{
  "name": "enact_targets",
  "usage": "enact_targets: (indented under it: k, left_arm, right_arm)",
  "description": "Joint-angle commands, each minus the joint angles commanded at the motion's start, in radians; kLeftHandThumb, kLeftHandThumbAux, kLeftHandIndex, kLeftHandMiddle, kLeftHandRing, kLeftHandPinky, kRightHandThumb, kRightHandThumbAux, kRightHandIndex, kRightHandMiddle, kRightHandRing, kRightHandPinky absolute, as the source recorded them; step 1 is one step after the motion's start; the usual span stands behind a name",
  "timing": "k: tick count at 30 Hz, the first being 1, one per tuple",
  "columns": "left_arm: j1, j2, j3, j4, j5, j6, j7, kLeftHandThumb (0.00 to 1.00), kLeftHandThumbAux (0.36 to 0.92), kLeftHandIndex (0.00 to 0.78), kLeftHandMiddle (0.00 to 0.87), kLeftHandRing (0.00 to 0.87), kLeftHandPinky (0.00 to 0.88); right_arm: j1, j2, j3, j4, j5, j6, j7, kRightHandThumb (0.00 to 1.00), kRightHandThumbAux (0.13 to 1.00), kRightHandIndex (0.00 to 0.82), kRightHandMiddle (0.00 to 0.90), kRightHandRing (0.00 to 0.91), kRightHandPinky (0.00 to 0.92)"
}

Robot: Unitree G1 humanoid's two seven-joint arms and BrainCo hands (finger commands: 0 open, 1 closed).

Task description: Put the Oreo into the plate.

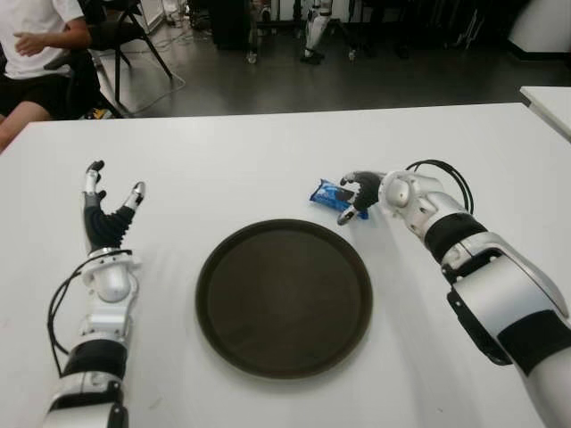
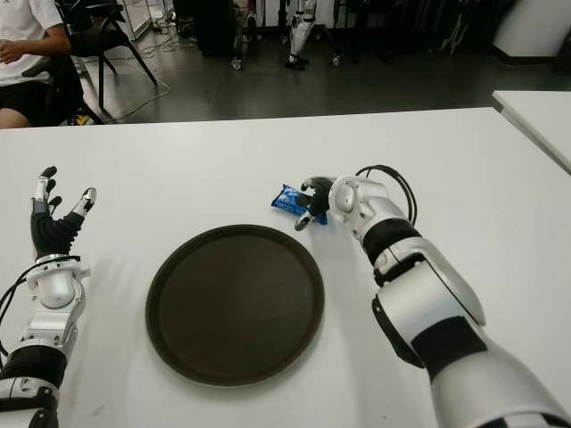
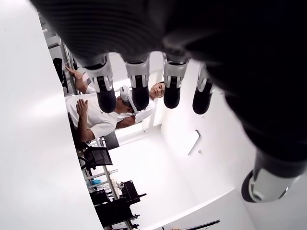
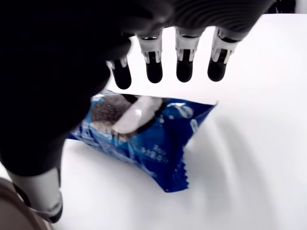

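Note:
The Oreo, a blue packet (image 1: 328, 193) printed with a cookie, lies flat on the white table (image 1: 223, 160) just beyond the far right rim of the round dark plate (image 1: 284, 299). My right hand (image 1: 351, 198) hovers at the packet's right end. Its fingers (image 4: 184, 67) are spread above the packet (image 4: 144, 134) and its thumb stands off to one side; nothing is gripped. The plate holds nothing. My left hand (image 1: 111, 201) shows to the left of the plate, with its fingers (image 3: 139, 96) extended and holding nothing.
A person (image 1: 36, 45) sits beyond the table's far left corner, next to a chair (image 1: 134, 27). The corner of a second white table (image 1: 549, 102) shows at the far right. A black cable (image 1: 446, 174) loops over my right wrist.

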Motion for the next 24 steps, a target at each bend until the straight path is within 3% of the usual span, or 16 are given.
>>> enact_targets:
  k: [9,10,12,14,15,18,24]
  left_arm:
    - [0.000,-0.005,-0.003,-0.003,0.004,0.002,0.005,0.000,0.595,0.016,0.000,0.000,0.000]
    - [-0.006,-0.001,-0.008,0.016,0.008,0.023,-0.004,0.000,0.595,0.016,0.000,0.000,0.000]
    - [-0.052,0.025,-0.042,0.141,0.031,0.149,-0.063,0.000,0.557,0.008,0.000,0.000,0.000]
    - [-0.043,0.018,-0.057,0.124,0.047,0.171,-0.053,0.000,0.521,0.003,0.000,0.000,0.000]
    - [-0.036,0.014,-0.058,0.106,0.048,0.167,-0.044,0.000,0.516,0.002,0.000,0.000,0.000]
    - [-0.066,0.015,-0.046,0.186,0.035,0.092,-0.023,0.000,0.513,0.000,0.000,0.000,0.000]
    - [-0.079,0.015,-0.039,0.230,0.018,0.042,-0.022,0.000,0.537,0.000,0.000,0.000,0.000]
  right_arm:
    - [0.003,-0.002,-0.005,0.015,0.007,-0.026,-0.013,0.000,0.706,0.000,0.000,0.000,0.000]
    - [0.004,-0.002,-0.005,0.017,0.007,-0.029,-0.014,0.000,0.706,0.000,0.000,0.000,0.000]
    - [0.004,-0.002,-0.004,0.019,0.007,-0.035,-0.016,0.000,0.705,0.000,0.000,0.000,0.000]
    - [0.005,-0.002,-0.003,0.022,0.006,-0.039,-0.018,0.000,0.704,0.000,0.000,0.000,0.000]
    - [0.005,-0.002,-0.003,0.023,0.005,-0.039,-0.019,0.000,0.704,0.000,0.000,0.000,0.000]
    - [0.004,0.002,0.003,0.030,-0.001,-0.039,-0.022,0.000,0.708,0.000,0.000,0.000,0.000]
    - [0.007,0.009,0.005,0.037,-0.003,-0.028,-0.035,0.000,0.719,0.000,0.000,0.000,0.000]
